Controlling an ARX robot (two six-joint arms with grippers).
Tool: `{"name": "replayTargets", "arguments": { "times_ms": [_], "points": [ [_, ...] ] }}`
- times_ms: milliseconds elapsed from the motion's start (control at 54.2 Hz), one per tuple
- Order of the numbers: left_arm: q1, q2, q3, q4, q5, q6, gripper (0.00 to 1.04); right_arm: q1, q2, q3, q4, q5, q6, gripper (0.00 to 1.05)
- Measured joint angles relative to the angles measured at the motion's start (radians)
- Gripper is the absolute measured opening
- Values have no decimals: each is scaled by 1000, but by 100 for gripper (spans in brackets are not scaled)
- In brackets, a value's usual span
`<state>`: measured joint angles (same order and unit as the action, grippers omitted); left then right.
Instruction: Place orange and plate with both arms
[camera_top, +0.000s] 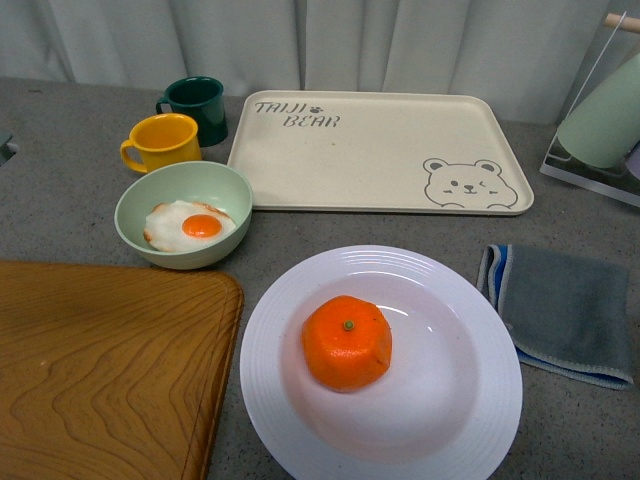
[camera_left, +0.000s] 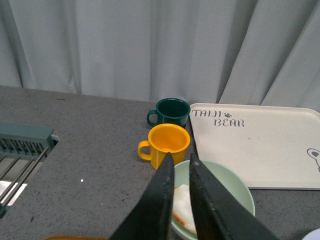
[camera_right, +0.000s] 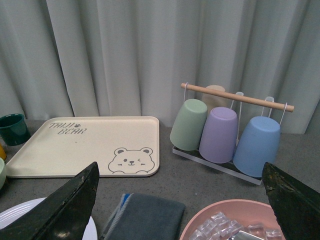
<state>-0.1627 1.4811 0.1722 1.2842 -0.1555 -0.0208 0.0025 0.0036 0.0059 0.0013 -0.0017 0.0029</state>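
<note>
The orange (camera_top: 347, 342) sits in the middle of the large white ridged plate (camera_top: 450, 300) at the near centre of the grey table in the front view. No gripper shows in that view. In the left wrist view my left gripper (camera_left: 181, 162) is shut and empty, held back from the pale green bowl (camera_left: 225, 185); the orange is out of that view. In the right wrist view my right gripper (camera_right: 180, 172) is wide open and empty, and a sliver of the plate's rim (camera_right: 15, 210) shows beside one finger.
A green bowl with a fried egg (camera_top: 185, 215), a yellow mug (camera_top: 163, 141) and a dark green mug (camera_top: 195, 105) stand at the left. A cream bear tray (camera_top: 380, 150) lies behind. A wooden board (camera_top: 100, 370), a grey cloth (camera_top: 565, 310), a cup rack (camera_right: 225, 130) and a pink bowl (camera_right: 230, 222) are near.
</note>
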Motion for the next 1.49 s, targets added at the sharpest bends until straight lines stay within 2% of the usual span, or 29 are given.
{"name": "replayTargets", "arguments": {
  "times_ms": [74,240,313,424,479,590,1124,1493],
  "points": [
    [18,-66,-31,-34,14,3,4,0,0,0,0,0,0,95],
    [50,-224,-87,-130,50,10,4,0,0,0,0,0,0,95],
    [64,-340,-90,-261,60,12,4,0,0,0,0,0,0,95],
    [80,-462,-105,-343,77,13,4,0,0,0,0,0,0,95],
    [126,-516,-118,-384,141,13,4,0,0,0,0,0,0,95],
    [158,-590,-135,-446,149,13,4,0,0,0,0,0,0,95],
    [160,-967,-153,-777,154,13,4,0,0,0,0,0,0,95],
    [160,-1144,-153,-944,155,13,4,0,0,0,0,0,0,95]
  ]
}}
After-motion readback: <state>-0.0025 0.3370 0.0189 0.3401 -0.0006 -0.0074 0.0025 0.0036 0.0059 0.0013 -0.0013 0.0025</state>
